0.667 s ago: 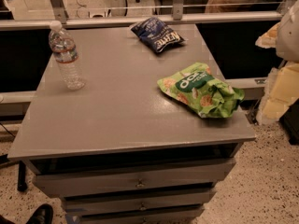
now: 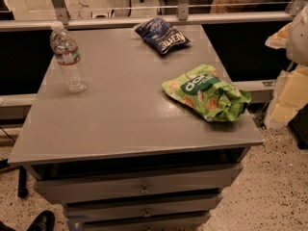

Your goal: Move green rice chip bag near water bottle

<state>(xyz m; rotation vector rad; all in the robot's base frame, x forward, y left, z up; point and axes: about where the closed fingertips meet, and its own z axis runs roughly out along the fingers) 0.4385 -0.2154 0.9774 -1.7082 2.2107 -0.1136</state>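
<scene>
Lying apart: green rice chip bag, water bottle | end effector R edge, state unclear

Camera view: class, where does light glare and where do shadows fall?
Camera view: warm, dim light; a soft sheen on the table beside the green bag; the bottle glints; the gap under the tabletop lies in deep shadow; the pincer shows pale at the right edge, off the table.
</scene>
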